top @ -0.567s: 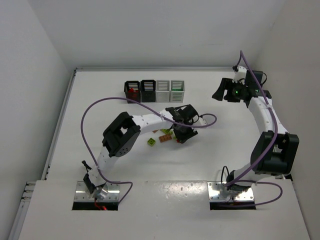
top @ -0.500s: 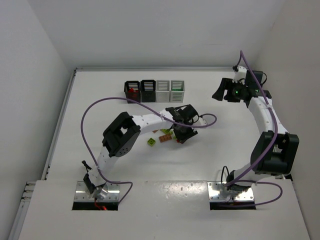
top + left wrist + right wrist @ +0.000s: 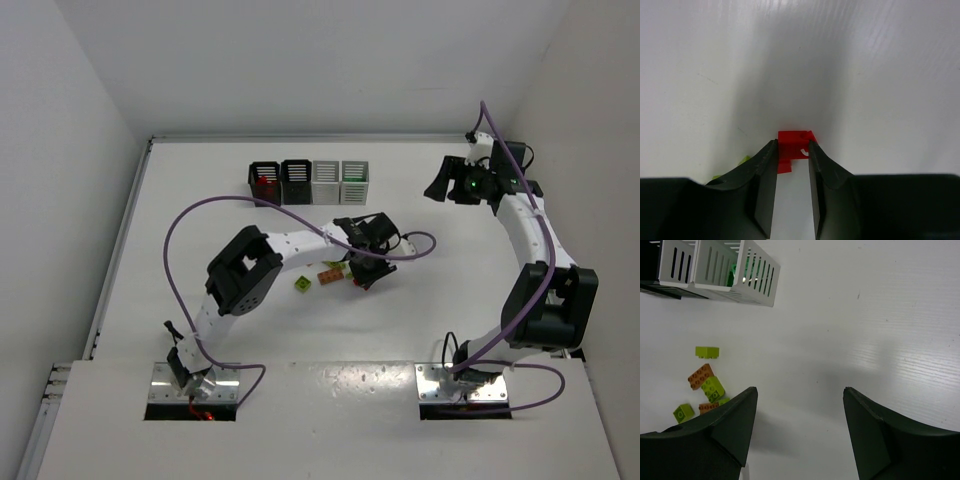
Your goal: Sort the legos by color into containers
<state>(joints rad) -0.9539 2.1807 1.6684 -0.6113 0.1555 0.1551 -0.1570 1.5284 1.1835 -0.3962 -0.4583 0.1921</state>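
Plainly, a red lego (image 3: 795, 137) is gripped between the fingertips of the left pincer (image 3: 791, 152), and its near end is covered by them (from above it is hidden partly under that pincer (image 3: 362, 270)). Whether it rests on the counter (image 3: 880, 75) or is lifted off it cannot be told. A sliver of yellow-green (image 3: 742, 161) is glimpsed beside the left finger, too cut off to be made out.

Loose legos (image 3: 701, 376) in orange and yellow-green are scattered just beside that pincer. Farther back, the containers (image 3: 310, 182) are lined up touching in a row, two black and then two white; red is seen in the leftmost (image 3: 264, 184) and green in the rightmost (image 3: 355, 183). In the right wrist view they are cropped by the top edge.

The right pincer (image 3: 800, 435) is held wide open and well apart from everything, with nothing between its jaws.
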